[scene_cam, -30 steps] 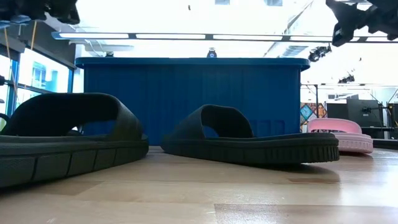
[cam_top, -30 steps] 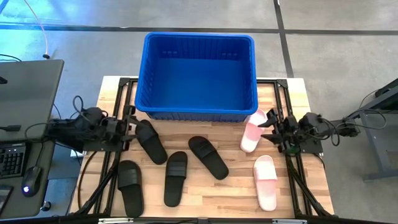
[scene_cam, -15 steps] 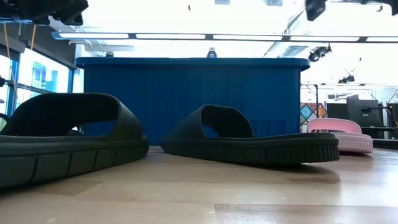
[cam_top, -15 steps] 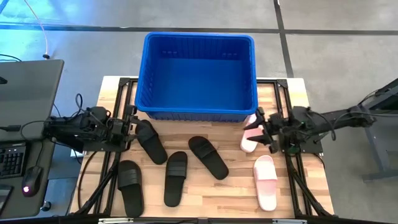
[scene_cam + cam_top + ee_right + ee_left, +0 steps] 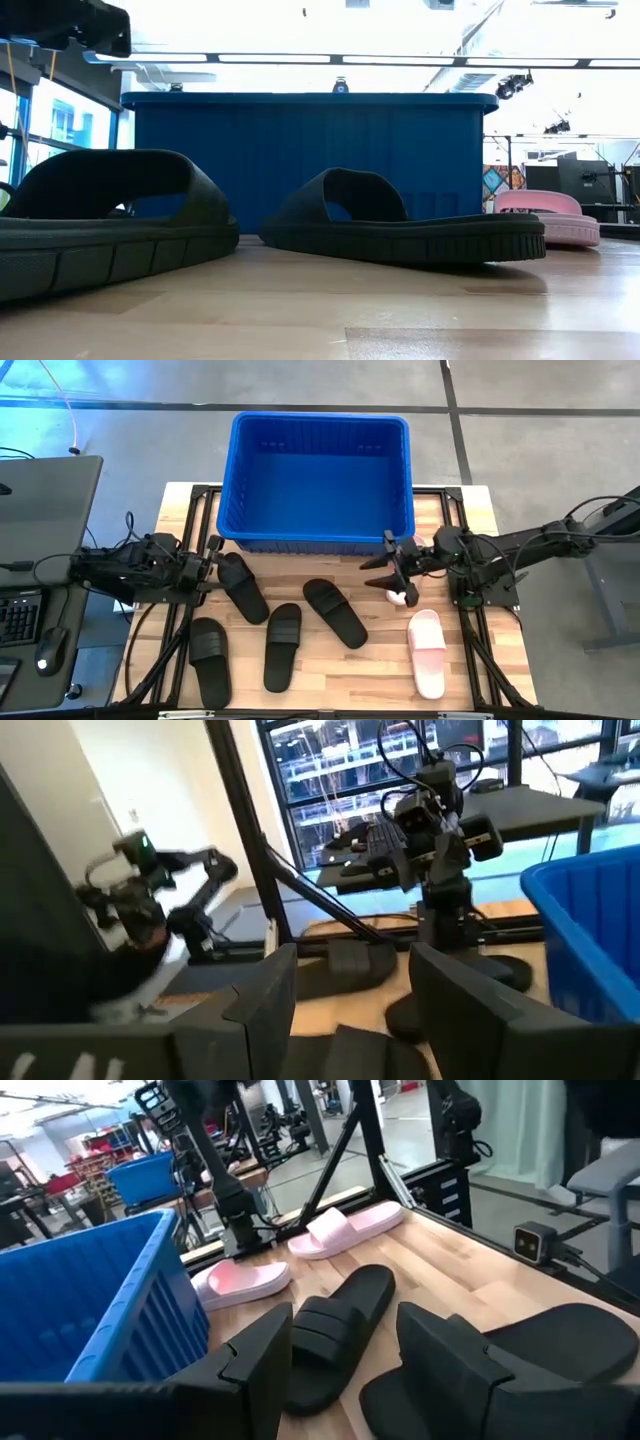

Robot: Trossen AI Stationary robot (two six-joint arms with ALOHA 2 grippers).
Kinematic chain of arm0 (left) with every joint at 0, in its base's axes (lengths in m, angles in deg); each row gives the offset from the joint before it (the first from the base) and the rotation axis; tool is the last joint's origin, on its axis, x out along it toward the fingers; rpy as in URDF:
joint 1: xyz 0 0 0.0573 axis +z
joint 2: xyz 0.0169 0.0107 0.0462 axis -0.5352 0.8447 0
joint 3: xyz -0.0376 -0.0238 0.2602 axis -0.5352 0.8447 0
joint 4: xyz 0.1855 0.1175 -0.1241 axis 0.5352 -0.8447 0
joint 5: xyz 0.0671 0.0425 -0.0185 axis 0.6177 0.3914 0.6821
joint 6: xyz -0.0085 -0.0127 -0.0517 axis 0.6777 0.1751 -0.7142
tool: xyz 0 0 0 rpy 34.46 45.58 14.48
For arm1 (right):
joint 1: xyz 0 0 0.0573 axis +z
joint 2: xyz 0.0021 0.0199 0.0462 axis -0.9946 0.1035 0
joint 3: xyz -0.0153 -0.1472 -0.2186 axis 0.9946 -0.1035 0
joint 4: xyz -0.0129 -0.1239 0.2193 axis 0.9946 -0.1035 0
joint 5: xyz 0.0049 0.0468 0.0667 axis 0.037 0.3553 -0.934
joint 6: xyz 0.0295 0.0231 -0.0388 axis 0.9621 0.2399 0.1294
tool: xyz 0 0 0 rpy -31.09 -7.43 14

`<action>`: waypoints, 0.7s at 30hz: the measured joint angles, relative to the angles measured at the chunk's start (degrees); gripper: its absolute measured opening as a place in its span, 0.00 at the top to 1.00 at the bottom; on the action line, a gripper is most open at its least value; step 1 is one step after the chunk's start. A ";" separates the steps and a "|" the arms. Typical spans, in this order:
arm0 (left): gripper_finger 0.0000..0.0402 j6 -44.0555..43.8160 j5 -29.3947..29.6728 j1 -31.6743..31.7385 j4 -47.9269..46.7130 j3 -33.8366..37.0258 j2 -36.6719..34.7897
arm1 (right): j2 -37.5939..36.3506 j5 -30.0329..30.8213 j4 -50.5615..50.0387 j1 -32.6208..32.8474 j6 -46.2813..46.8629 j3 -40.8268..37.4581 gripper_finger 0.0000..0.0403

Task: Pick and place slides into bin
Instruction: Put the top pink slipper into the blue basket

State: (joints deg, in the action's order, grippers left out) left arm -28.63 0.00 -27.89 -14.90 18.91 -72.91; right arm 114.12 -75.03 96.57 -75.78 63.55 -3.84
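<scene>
The blue bin (image 5: 318, 480) stands at the table's far middle. Four black slides lie flat on their soles on the wood: one (image 5: 243, 588) near my left gripper, three more (image 5: 335, 612) (image 5: 282, 645) (image 5: 210, 660) nearer the front. One pink slide (image 5: 427, 652) lies at the right front. The other pink slide (image 5: 399, 596) is mostly hidden under my right gripper (image 5: 385, 570), which hovers open above it. My left gripper (image 5: 213, 560) is open at the far end of the nearest black slide. In the left wrist view, a black slide (image 5: 335, 1335) shows between the open fingers.
Black frame rails (image 5: 470, 615) run along the table's left and right edges. A desk with a keyboard and a mouse (image 5: 50, 650) stands left of the table. Bare wood (image 5: 370, 675) lies between the black slides and the front pink slide.
My right gripper has gone from the table's right edge toward its left and now hangs over the far pink slide, covering most of it. My left gripper has crept a little toward the table's right. No slide has moved.
</scene>
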 joint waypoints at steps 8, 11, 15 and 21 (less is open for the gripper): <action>0.57 0.18 4.32 0.01 0.00 0.02 0.01 | 3.51 0.83 -12.88 2.69 5.28 4.28 0.54; 0.57 0.03 4.33 0.00 -0.10 0.02 0.00 | 4.70 4.41 -13.98 5.23 5.34 2.94 0.54; 0.57 0.02 4.33 0.00 -0.94 0.02 0.00 | 6.39 5.18 -15.71 7.86 7.00 1.10 0.54; 0.57 0.03 4.33 0.00 -1.33 0.02 0.00 | 9.32 5.81 -16.35 10.09 9.64 0.64 0.54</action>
State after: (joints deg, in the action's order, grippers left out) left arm -28.60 4.33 -27.89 -16.23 18.94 -72.91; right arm 123.44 -69.21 80.22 -65.70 73.19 -3.21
